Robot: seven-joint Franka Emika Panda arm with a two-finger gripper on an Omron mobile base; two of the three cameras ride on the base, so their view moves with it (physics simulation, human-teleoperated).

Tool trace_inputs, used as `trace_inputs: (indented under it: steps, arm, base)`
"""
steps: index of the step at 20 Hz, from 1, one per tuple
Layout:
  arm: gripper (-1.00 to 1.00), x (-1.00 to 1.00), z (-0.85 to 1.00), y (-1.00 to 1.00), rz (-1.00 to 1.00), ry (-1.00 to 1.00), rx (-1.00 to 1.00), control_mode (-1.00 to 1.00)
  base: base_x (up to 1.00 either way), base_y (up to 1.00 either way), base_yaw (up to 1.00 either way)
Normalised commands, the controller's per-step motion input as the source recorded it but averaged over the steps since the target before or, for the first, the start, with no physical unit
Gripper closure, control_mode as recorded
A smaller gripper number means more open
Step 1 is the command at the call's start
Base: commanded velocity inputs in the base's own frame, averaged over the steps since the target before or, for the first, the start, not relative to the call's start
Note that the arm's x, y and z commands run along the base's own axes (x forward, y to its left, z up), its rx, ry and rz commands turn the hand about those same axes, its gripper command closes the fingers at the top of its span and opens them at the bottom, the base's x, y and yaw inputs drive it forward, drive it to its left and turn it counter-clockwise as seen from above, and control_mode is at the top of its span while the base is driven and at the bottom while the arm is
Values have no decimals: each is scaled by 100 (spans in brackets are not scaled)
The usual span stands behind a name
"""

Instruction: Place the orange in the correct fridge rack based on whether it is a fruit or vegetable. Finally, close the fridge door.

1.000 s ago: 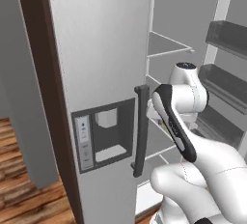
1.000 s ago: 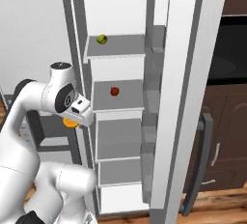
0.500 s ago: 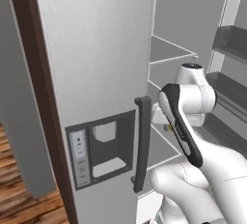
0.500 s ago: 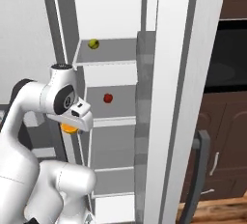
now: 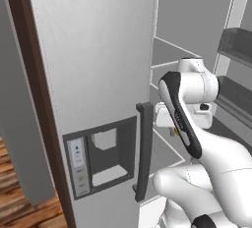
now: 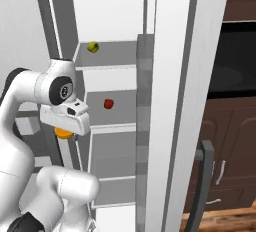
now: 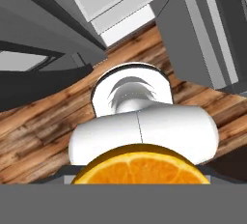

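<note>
My gripper (image 6: 64, 131) is shut on the orange (image 6: 63, 133), which peeks out under the white hand in front of the open fridge. The orange (image 7: 142, 166) fills the bottom of the hand view, and a sliver of the orange (image 5: 176, 132) shows beside the arm in the left base view. The fridge rack (image 6: 112, 67), the higher grey shelf, lies above and right of the hand. The fridge door (image 6: 172, 91) stands wide open, edge-on, with its dark bar handle (image 6: 202, 186) low at the right.
A yellow-green fruit (image 6: 92, 47) sits on the higher shelf and a red one (image 6: 108, 104) on the shelf below. The shut silver door with the dispenser panel (image 5: 101, 156) stands close at the left. Door bins (image 5: 236, 45) are at the right. Wood floor (image 7: 43, 121) lies below.
The whole picture has shifted and the fridge looks larger, so the base has driven nearer. The hand still holds the orange at about the same height.
</note>
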Motion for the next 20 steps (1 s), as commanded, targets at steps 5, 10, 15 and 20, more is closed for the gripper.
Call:
trace_inputs:
  steps: [5,10,15,20]
  arm:
    - [100,0,0,0,0,0,0,100]
    - [100,0,0,0,0,0,0,100]
    - [100,-17,18,-17,2,-22,-3,-100]
    - [100,-28,36,-45,1,-41,-3,-100]
  base:
    - [-4,-15,0]
    - [-21,-20,0]
    - [-8,-10,0]
    - [0,0,0]
